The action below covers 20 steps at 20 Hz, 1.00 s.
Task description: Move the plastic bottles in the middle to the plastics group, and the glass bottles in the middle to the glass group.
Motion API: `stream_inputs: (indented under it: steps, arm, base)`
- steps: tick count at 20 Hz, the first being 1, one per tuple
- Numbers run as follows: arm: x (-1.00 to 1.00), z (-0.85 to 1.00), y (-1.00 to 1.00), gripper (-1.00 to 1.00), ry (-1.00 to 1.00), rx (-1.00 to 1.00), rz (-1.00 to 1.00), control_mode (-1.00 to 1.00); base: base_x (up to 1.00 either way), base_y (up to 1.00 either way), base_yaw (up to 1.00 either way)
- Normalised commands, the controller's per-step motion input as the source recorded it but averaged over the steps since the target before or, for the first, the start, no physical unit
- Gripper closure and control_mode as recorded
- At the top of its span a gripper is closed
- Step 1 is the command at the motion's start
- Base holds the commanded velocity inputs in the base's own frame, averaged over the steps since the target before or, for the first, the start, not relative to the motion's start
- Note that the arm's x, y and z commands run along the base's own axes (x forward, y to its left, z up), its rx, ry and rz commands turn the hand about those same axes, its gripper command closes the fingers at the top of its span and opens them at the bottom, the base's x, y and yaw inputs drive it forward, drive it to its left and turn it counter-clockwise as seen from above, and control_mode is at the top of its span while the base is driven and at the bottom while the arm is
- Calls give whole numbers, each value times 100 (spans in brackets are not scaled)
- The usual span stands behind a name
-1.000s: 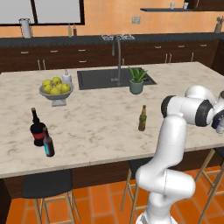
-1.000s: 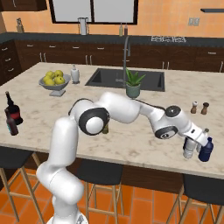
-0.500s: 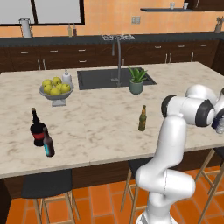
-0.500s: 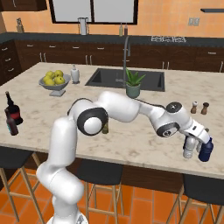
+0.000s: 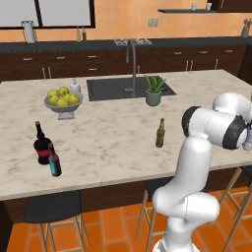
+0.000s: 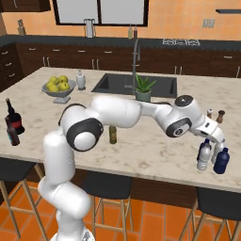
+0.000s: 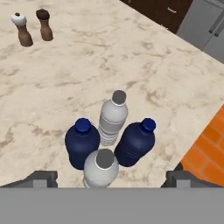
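Observation:
My gripper [image 7: 112, 178] hangs open just above a tight cluster of small bottles at the counter's right end; its fingers stand wide apart and hold nothing. The cluster has two dark blue plastic bottles [image 7: 82, 142] [image 7: 136, 142] and two pale whitish ones [image 7: 113, 116] [image 7: 101, 167]. From the right base view, the gripper [image 6: 214, 136] is over the pale bottle [image 6: 204, 155] and a dark blue bottle [image 6: 222, 161]. The olive-brown glass bottle [image 5: 160, 133] stands mid-counter, partly behind my arm [image 6: 113, 134]. The black wine bottle [image 5: 42, 145] and brown blue-label bottle [image 5: 54, 161] stand at the left end.
Salt and pepper shakers [image 7: 33, 27] stand behind the cluster. The counter's edge runs close to the bottles, with orange floor [image 7: 205, 151] beyond. A fruit bowl [image 5: 62, 101], the sink [image 5: 128, 88] and a potted plant [image 5: 153, 91] sit farther back.
The fingers have spread wide and the hand has risen a little above the bottle cluster. The bottles stay standing where they were.

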Motion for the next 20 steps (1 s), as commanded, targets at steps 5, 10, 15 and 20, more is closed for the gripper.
stream_inputs:
  steps: [5, 10, 15, 20]
  arm:
    - [-27, 34, 96, -100, 26, -10, 20, -100]
    - [-18, 21, 100, -100, 28, -7, 28, -100]
    - [-6, 10, 100, -100, 18, 0, 25, -100]
    - [-1, 11, 99, -100, 2, 1, 22, -100]
  base:
    - [0, 0, 0]
    - [0, 0, 0]
    - [0, 0, 0]
    - [0, 0, 0]
